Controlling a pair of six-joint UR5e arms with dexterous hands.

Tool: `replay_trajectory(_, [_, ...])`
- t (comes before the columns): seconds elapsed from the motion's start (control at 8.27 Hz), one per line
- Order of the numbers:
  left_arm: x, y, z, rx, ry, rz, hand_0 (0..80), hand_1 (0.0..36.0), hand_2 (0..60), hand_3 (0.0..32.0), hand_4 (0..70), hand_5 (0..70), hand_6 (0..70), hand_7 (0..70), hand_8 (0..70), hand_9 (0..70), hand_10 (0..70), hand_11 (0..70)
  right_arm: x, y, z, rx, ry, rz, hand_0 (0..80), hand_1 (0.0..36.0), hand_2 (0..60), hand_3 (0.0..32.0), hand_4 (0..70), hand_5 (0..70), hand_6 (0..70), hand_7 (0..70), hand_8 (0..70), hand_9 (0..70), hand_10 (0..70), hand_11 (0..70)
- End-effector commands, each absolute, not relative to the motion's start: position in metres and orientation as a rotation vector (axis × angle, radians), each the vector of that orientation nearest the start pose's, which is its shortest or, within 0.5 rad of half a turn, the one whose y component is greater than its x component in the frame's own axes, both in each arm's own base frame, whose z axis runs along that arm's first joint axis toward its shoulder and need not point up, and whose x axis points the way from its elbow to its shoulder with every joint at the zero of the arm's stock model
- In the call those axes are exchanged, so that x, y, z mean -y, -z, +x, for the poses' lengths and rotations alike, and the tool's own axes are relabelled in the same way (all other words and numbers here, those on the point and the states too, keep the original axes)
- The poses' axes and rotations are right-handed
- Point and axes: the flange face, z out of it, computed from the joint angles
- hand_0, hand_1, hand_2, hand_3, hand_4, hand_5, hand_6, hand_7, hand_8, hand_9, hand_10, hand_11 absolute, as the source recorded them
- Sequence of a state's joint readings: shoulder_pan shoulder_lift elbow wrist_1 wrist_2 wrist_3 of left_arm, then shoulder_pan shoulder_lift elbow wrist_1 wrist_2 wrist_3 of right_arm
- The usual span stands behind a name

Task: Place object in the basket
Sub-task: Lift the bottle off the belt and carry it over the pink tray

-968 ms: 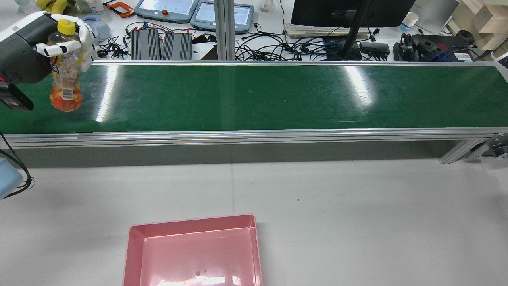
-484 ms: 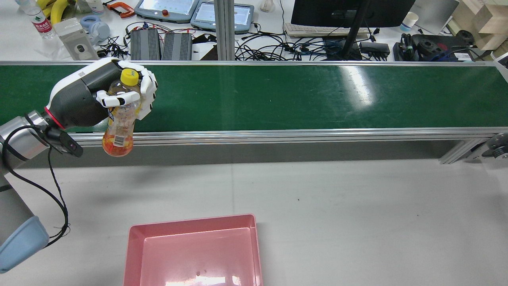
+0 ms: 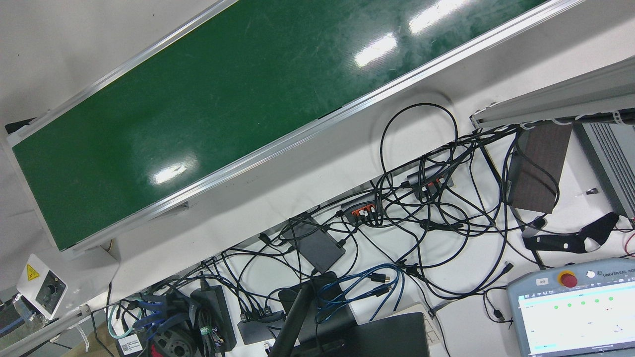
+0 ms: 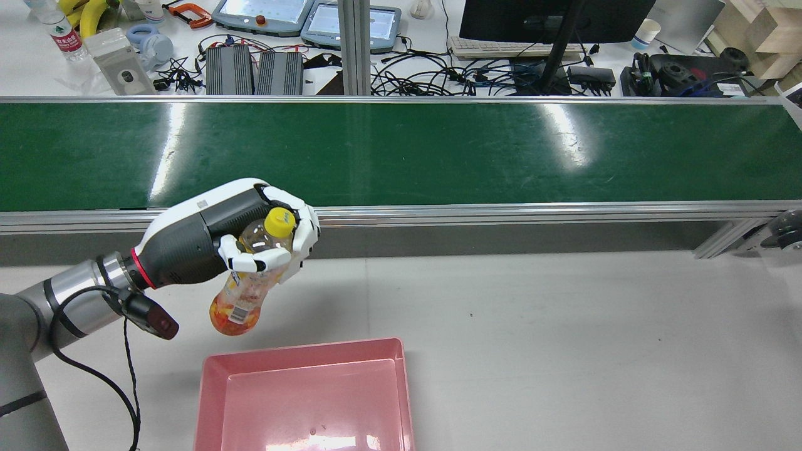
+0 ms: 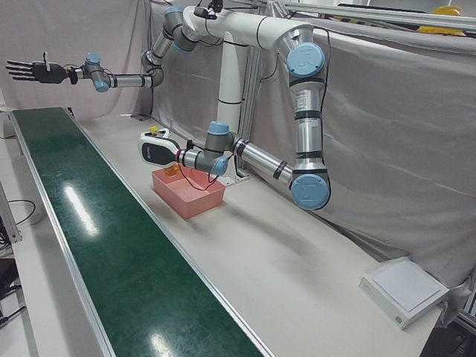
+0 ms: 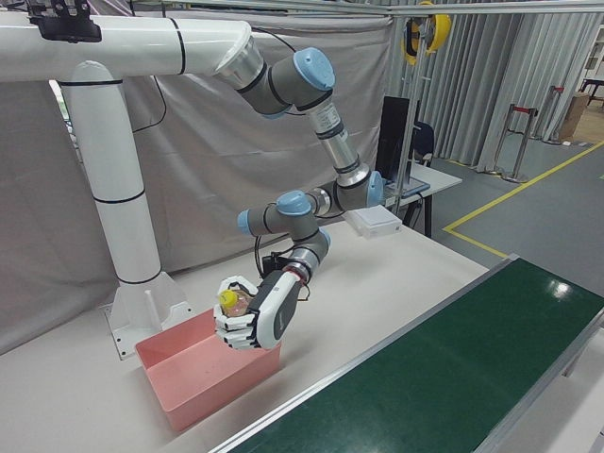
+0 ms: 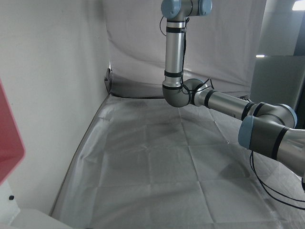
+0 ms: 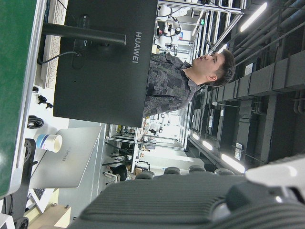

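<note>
A clear bottle (image 4: 240, 305) with a yellow cap and orange drink at its bottom hangs tilted, and my left hand (image 4: 250, 241) is shut on its upper part. It is in the air just beyond the far left corner of the pink basket (image 4: 301, 348), which holds nothing. The right-front view shows the left hand (image 6: 253, 319) with the bottle (image 6: 232, 302) over the basket's (image 6: 189, 392) edge. In the left-front view the left hand (image 5: 154, 151) is by the basket (image 5: 195, 201), and my right hand (image 5: 30, 71) is raised far off with fingers spread, holding nothing.
The green conveyor belt (image 4: 438, 150) runs across behind the white table (image 4: 564, 326) and carries nothing. Beyond it are cables, a monitor and teach pendants. A person (image 8: 190, 76) stands behind the monitor in the right hand view.
My left hand has carried the bottle from above the belt's left end, across the belt's near rail, down toward the basket's far left corner.
</note>
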State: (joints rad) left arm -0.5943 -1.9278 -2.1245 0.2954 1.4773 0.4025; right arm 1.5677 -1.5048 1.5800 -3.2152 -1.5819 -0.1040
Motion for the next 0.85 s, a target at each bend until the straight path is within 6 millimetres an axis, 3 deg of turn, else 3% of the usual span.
replay_trajectory(0.0, [0.339,-0.251,0.429,-2.178,0.941,-0.683,49.3,11.8,60.0,0.0,70.0,70.0,70.0,70.0,70.0,70.0,70.0,70.0,0.519,-0.657,0.13,-2.283,2.277,-0.102,0.0,0.0,0.0,0.0,0.0,0.0,0.0,0.0,0.0,0.0,0.0,0.0])
replay_trajectory(0.12, [0.322,-0.243,0.443,-2.146,0.924,-0.706,48.6,11.3,60.0,0.0,70.0,70.0,70.0,70.0,70.0,70.0,70.0,70.0,0.519,-0.657,0.131,-2.28,2.278,-0.103,0.0,0.0,0.0,0.0,0.0,0.0,0.0,0.0,0.0,0.0,0.0,0.0])
replay_trajectory(0.36, [0.321,-0.244,0.444,-2.145,0.935,-0.693,48.0,9.6,60.0,0.0,70.0,70.0,70.0,70.0,70.0,70.0,70.0,70.0,0.519,-0.658,0.13,-2.279,2.281,-0.101,0.0,0.0,0.0,0.0,0.0,0.0,0.0,0.0,0.0,0.0,0.0,0.0])
replay_trajectory(0.48, [0.321,-0.244,0.444,-2.149,0.935,-0.693,47.9,7.4,44.8,0.0,70.0,66.7,59.2,70.0,60.9,70.0,68.2,70.0,0.519,-0.658,0.13,-2.279,2.281,-0.101,0.0,0.0,0.0,0.0,0.0,0.0,0.0,0.0,0.0,0.0,0.0,0.0])
replay_trajectory(0.6, [0.321,-0.244,0.444,-2.155,0.931,-0.694,47.1,2.6,7.4,0.0,70.0,40.1,27.9,49.1,41.1,52.5,51.7,70.0,0.519,-0.658,0.13,-2.279,2.281,-0.101,0.0,0.0,0.0,0.0,0.0,0.0,0.0,0.0,0.0,0.0,0.0,0.0])
replay_trajectory(0.73, [0.321,-0.244,0.444,-2.159,0.928,-0.696,45.9,0.1,0.0,0.0,26.0,27.2,5.3,18.0,21.6,24.7,28.9,41.5,0.519,-0.658,0.13,-2.279,2.281,-0.101,0.0,0.0,0.0,0.0,0.0,0.0,0.0,0.0,0.0,0.0,0.0,0.0])
